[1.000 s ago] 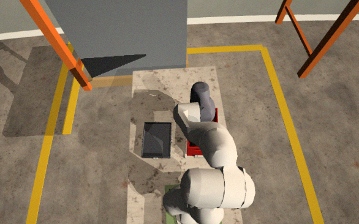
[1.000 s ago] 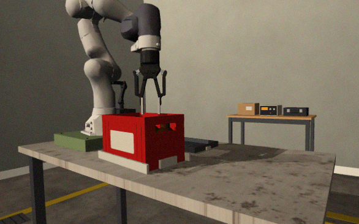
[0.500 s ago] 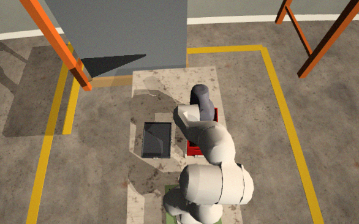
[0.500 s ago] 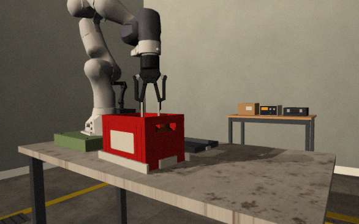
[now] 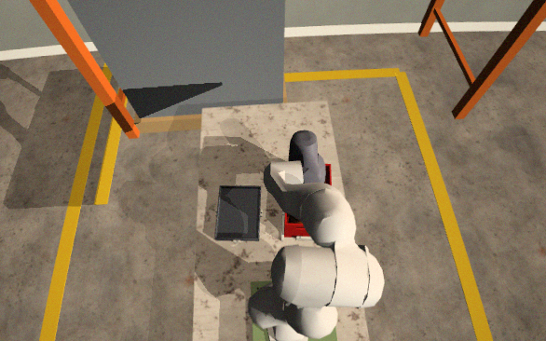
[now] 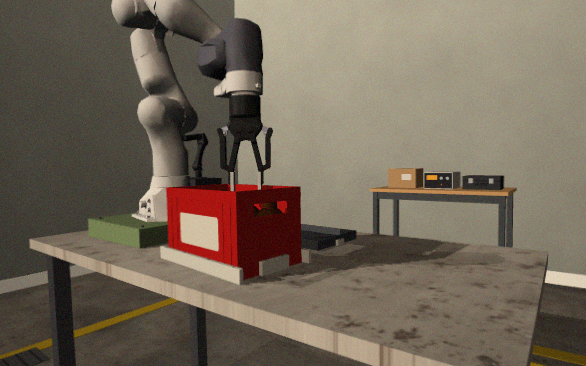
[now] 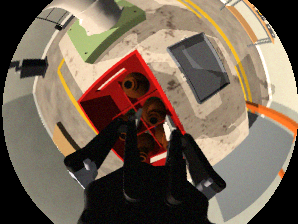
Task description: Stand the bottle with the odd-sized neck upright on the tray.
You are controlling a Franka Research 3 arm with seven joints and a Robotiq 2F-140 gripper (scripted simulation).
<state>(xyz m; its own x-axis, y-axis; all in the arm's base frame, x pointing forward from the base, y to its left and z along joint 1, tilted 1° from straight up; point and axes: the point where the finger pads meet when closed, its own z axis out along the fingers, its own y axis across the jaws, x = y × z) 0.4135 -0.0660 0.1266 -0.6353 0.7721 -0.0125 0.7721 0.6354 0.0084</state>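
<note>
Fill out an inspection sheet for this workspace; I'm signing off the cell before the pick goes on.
Surface: worn, stained table top, level.
Job's things: red crate upright on its pale base; brown bottles standing in its compartments; dark tray beside the crate, nothing on it.
Clutter: green base block under the arm.
Grippers: gripper partly open, fingertips at the crate's rim, holding nothing.
Cables: nothing seen.
Surroundings: side table carrying a box and two instruments; yellow floor lines; orange beams.
</note>
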